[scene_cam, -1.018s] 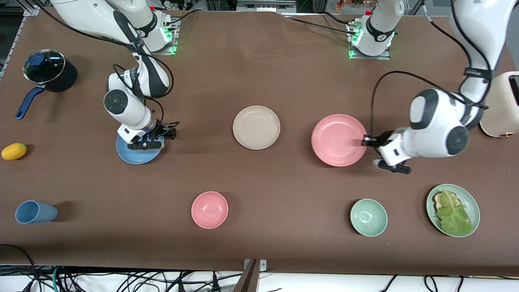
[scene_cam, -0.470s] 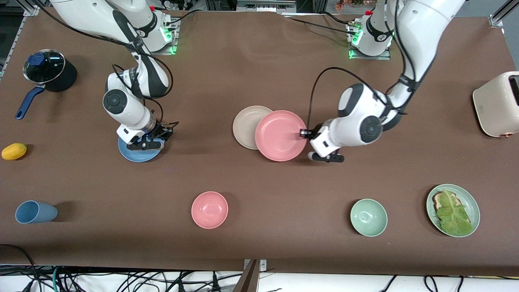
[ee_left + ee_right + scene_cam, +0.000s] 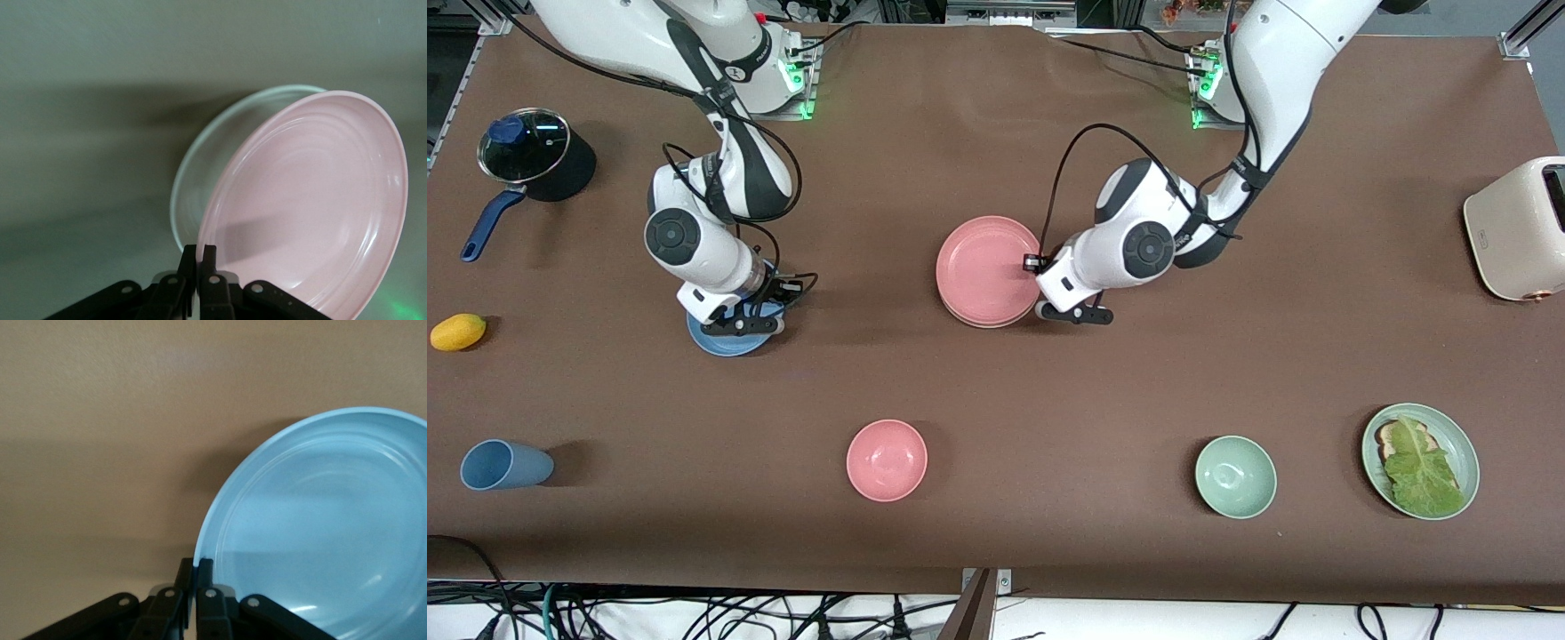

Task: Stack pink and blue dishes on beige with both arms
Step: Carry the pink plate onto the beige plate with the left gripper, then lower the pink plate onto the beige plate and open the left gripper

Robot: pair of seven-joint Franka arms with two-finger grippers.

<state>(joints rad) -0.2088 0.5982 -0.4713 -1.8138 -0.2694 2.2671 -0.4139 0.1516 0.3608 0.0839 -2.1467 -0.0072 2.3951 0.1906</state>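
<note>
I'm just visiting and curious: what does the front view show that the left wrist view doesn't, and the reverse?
Only the front view shows the right pincer clamped on the blue plate, plus the pink bowl and toaster. Only the left wrist view shows the pink plate tilted, its held edge raised off the beige plate. Both show the left pincer pinching the pink plate's rim over the beige one.

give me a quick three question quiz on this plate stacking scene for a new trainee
1. True or false: the pink plate is over the beige plate.
2. Which plate does the right gripper hold? A) pink B) blue C) green
3. Fill in: the left gripper has its jaws shut on the ____ of the pink plate.

Key:
1. True; only a sliver of beige edge shows beneath it.
2. B, the blue plate, gripped at its rim.
3. Rim.
</note>
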